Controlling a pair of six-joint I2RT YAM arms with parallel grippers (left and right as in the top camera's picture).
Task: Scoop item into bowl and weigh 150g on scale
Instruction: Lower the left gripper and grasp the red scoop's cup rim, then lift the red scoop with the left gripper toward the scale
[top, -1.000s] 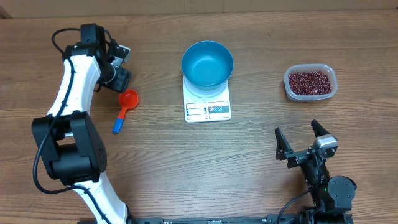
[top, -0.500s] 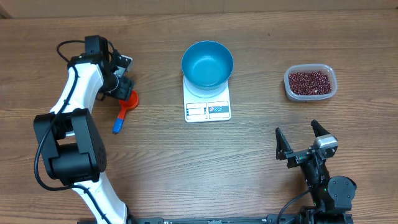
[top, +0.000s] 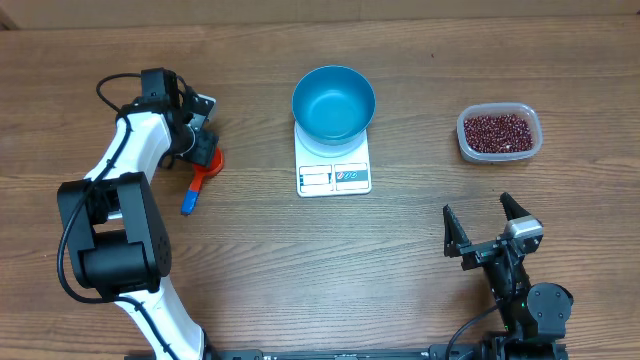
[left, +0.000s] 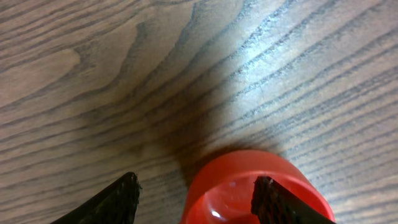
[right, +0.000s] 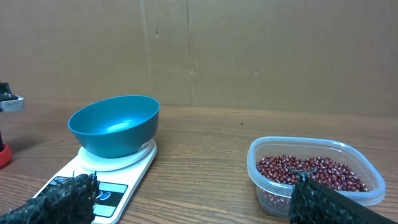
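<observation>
A deep blue bowl (top: 333, 103) (right: 115, 124) sits empty on the small white scale (top: 335, 176) (right: 118, 177) at the table's middle back. The item, dark red-brown beans (top: 497, 131) (right: 311, 171), fills a clear plastic tub at the right. A red scoop (top: 214, 160) (left: 239, 186) with a blue handle (top: 189, 200) lies left of the scale. My left gripper (top: 200, 148) (left: 196, 199) hangs low over the scoop's cup, open, one fingertip (left: 273, 199) inside the cup and the other outside on the wood. My right gripper (top: 485, 232) (right: 193, 205) stands wide open near the front right, holding nothing.
The clear tub (top: 499, 155) stands about a hand's width beyond my right gripper. Bare wooden table (top: 300, 260) stretches between the scale and the front edge. A cardboard wall (right: 249, 50) closes off the back.
My left gripper has moved down and right onto the red scoop's cup, now covering most of it. The right arm, bowl, scale and tub have not moved.
</observation>
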